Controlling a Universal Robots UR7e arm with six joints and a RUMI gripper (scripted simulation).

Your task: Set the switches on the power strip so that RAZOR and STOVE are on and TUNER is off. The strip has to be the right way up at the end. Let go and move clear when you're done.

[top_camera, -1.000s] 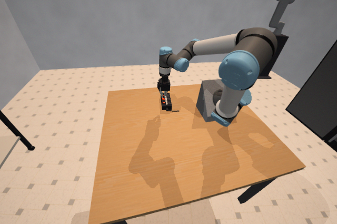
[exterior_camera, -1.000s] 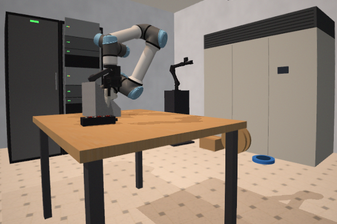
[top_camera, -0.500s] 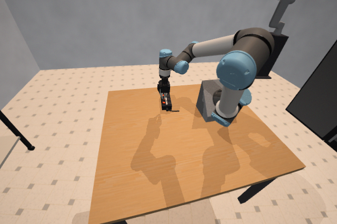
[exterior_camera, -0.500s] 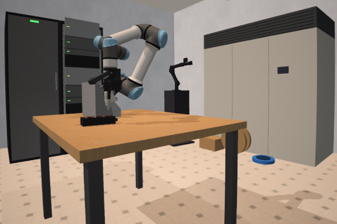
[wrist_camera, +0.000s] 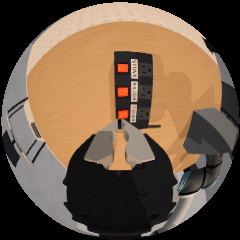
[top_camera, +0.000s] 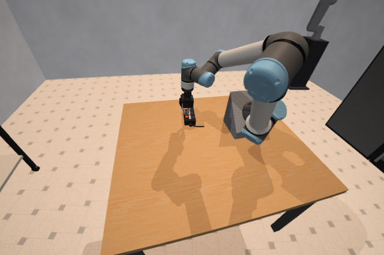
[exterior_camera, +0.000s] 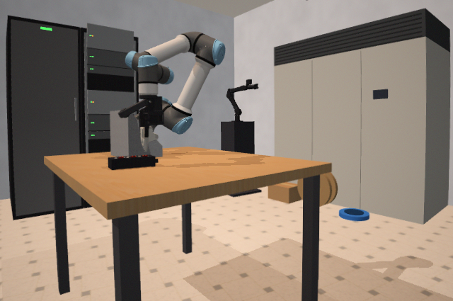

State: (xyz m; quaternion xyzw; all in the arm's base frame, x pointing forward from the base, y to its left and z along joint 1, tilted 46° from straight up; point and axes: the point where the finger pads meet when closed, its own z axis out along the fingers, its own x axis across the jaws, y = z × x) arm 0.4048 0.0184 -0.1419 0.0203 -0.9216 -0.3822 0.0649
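A black power strip (top_camera: 189, 116) (exterior_camera: 132, 161) (wrist_camera: 132, 89) lies right way up on the wooden table (top_camera: 216, 168) (exterior_camera: 204, 176) (wrist_camera: 70, 100). In the wrist view it carries three red rocker switches: STOVE (wrist_camera: 120, 67) at the far end, RAZOR (wrist_camera: 121, 91) in the middle, TUNER (wrist_camera: 122, 114) nearest me. Their on or off positions are too small to tell. My gripper (wrist_camera: 119, 119) (top_camera: 186, 106) (exterior_camera: 146, 132) is shut and empty. It points down with its fingertips just above the TUNER end of the strip.
The arm's grey base block (top_camera: 237, 116) (exterior_camera: 122, 137) stands on the table to the right of the strip. A short black cord (top_camera: 198, 126) sticks out of the strip's near end. Cabinets and a rack stand off the table.
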